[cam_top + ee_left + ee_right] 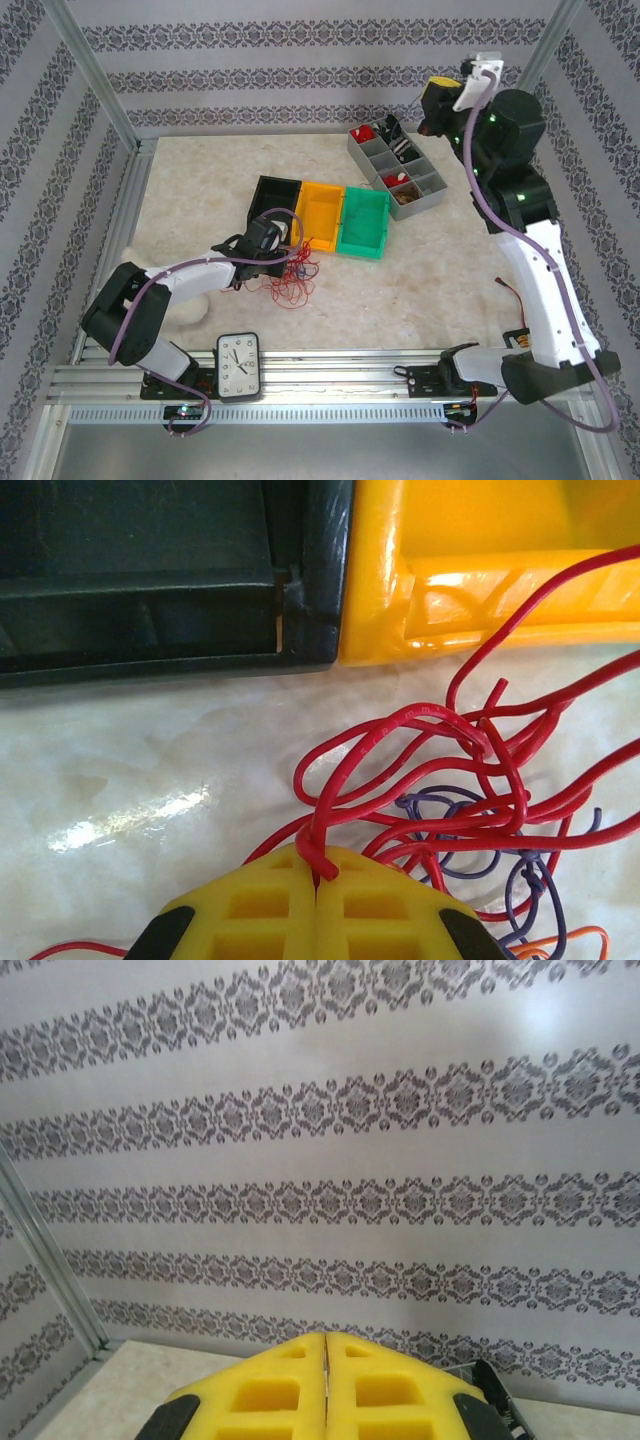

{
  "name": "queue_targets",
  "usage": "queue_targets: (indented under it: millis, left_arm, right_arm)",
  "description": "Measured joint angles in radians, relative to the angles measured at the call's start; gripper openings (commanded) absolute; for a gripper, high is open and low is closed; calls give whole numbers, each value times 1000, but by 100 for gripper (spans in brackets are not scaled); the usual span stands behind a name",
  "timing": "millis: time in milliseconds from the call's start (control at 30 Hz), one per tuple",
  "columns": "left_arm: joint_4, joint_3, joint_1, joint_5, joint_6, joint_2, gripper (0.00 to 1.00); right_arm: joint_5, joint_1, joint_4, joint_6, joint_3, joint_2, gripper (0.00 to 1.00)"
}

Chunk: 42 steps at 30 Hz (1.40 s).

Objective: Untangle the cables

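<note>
Currently the left pincer (317, 868) is clenched on a red strand (345, 780) of the cables (470, 810). Its two yellow fingertips meet, and the strand's loop disappears into the seam between them. The rest of the clump lies on the bench (150, 780) just ahead of this pincer and to its right. It is a mass of red loops crossing one another, with a purple strand (520, 875) curling beneath them. An orange strand (575, 935) lies close beside the fingertips on the right.

Farther ahead of the pincer stand a black bin (150, 600), ahead and to its left, and a yellow bin (480, 570), ahead and to its right. The two bins touch side to side. One red strand crosses in front of the yellow bin's near wall. From above, a green bin (363, 225) adjoins the yellow one on the side away from the black. A small clock (238, 366) stands well behind the pincer, by the arm's base.

The right pincer (326, 1345) is clenched too, fingertips pressed together with a thin strand between them. It is raised high over the bench, well apart from the cables, and faces the patterned wall (300, 1160). A grey compartment tray (395, 165) sits on the bench lower down, near this pincer.
</note>
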<state>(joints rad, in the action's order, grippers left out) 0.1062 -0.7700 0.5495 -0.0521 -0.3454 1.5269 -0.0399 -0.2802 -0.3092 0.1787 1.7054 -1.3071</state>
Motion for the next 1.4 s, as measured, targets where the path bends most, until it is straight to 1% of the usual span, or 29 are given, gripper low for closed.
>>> queue_targets:
  millis: [167, 633, 800, 1000, 1167, 1400]
  left_arm:
    - [-10, 2, 0, 10, -3, 0, 0]
    - [-11, -2, 0, 11, -3, 20, 0]
    - [-11, -3, 0, 12, -3, 27, 0]
    - [-13, -3, 0, 12, -5, 27, 0]
    - [-15, -3, 0, 12, -7, 27, 0]
    - [-17, -3, 0, 11, -7, 31, 0]
  right_arm:
    - [0, -6, 9, 0, -14, -48, 0]
    - [5, -6, 33, 0, -121, -46, 0]
    - [14, -6, 42, -9, -124, -21, 0]
    - [22, -6, 118, -34, -130, 32, 0]
    - [-2, -6, 185, -42, -164, 76, 0]
    - [-22, -6, 211, -41, -220, 95, 0]
